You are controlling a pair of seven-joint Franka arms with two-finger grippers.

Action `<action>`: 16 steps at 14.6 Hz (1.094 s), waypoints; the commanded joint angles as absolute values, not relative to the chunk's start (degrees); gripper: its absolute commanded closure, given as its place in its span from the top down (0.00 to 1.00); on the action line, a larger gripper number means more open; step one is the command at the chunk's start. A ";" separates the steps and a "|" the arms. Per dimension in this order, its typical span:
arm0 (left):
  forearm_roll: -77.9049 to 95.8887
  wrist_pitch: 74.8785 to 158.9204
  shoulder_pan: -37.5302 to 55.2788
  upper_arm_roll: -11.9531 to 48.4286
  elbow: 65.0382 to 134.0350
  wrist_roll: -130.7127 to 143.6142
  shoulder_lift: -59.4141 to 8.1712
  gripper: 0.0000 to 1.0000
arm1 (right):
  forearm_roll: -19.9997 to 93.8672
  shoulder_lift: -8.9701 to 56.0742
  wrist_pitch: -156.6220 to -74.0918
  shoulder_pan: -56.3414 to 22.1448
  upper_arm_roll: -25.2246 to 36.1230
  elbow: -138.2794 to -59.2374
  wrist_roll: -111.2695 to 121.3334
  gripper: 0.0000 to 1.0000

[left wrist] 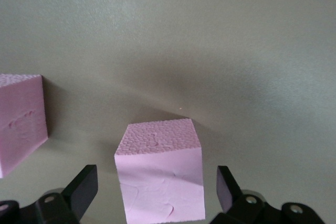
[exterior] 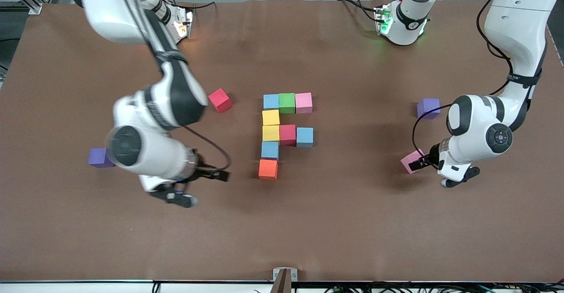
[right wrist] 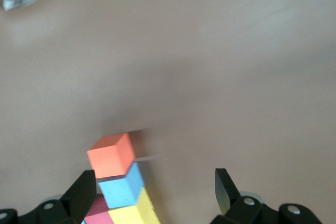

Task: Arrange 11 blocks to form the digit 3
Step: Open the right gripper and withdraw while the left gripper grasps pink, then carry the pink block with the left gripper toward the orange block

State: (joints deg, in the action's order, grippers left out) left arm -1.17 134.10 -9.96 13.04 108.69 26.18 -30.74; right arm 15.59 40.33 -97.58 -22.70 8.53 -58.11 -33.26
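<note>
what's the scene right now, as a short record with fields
figure: nine touching cubes mid-table, orange cube at its end nearest the front camera
loose blocks: red cube and purple cube toward the right arm's end; pink cube and second purple cube toward the left arm's end
left gripper: open, straddling the pink cube
right gripper: open, moving high above the table

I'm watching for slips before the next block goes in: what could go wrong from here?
1. The left pincer stands open around a loose pink cube, with a second pink cube close beside it; closing off-centre could bump the neighbour.
2. The right pincer is moving fast, open and high above the table; a careless sweep lower down might knock the placed cubes out of line.
</note>
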 commanded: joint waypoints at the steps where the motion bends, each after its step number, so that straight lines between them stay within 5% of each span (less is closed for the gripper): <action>1: -2.55 134.99 -10.02 13.10 107.75 27.60 -32.25 0.96 | 9.96 31.76 -93.35 -18.38 7.56 -62.92 -28.08 1.00; 4: -2.37 135.35 -9.41 13.18 106.27 30.56 -33.66 0.49 | 3.70 22.88 -92.90 -14.60 8.17 -67.92 -17.43 1.00; 7: -2.46 134.74 -6.95 13.27 103.19 42.33 -34.10 0.26 | 3.96 13.65 -90.98 -6.97 8.26 -75.04 -11.45 1.00; 16: -0.97 127.27 8.16 13.45 82.47 83.88 -43.84 0.22 | 3.78 4.22 -94.21 0.35 6.77 -83.84 2.64 1.00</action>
State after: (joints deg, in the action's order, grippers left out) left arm -1.19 130.85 5.38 13.74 89.95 75.86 -39.44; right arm 4.71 7.58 -91.44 -0.29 7.91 -78.49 2.28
